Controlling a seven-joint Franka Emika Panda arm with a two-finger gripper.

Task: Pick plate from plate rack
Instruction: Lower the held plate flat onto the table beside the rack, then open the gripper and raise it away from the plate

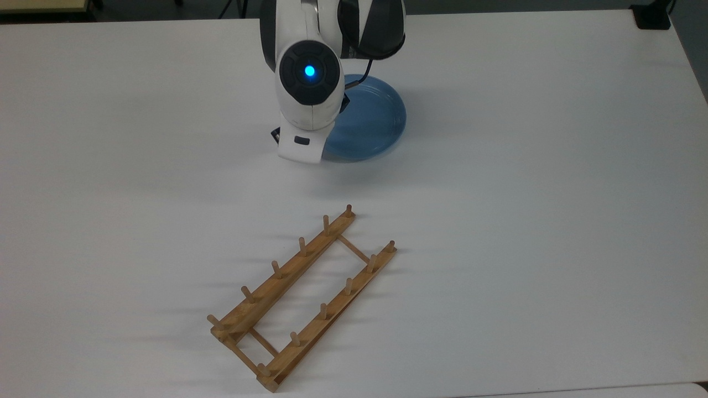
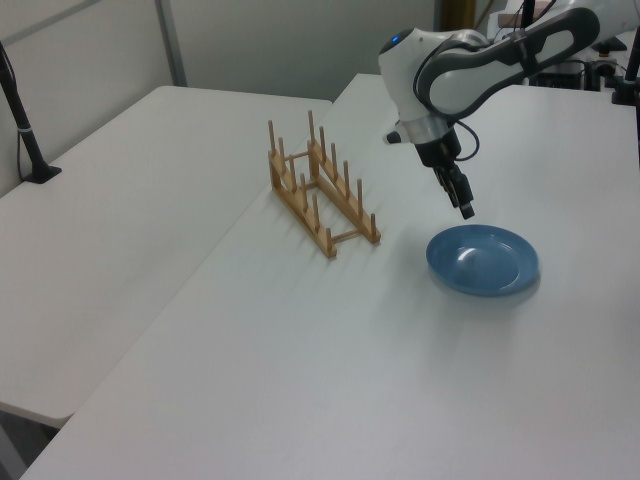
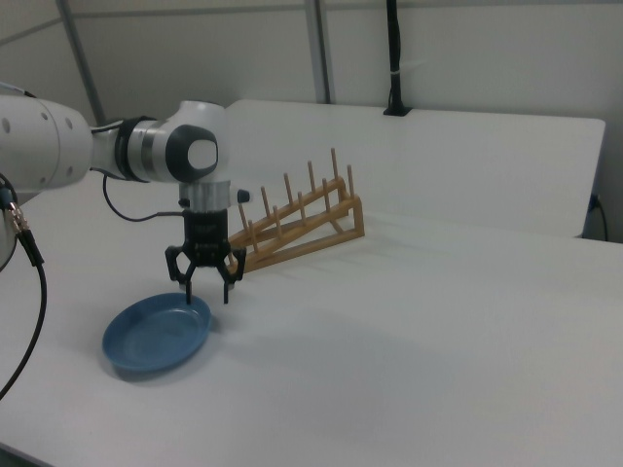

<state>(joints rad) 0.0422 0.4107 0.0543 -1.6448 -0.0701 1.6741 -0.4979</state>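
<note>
Half the plate [image 1: 370, 119] hides behind the arm [image 1: 307, 83]; pincer [image 3: 205, 288] spread above its rim.

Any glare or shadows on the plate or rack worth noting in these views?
Top view: pale glare streaks on the plate, faint peg shadows beside the plate rack. Left view: soft sheen on the plate. Right view: open tool hangs above the plate's rim.
</note>
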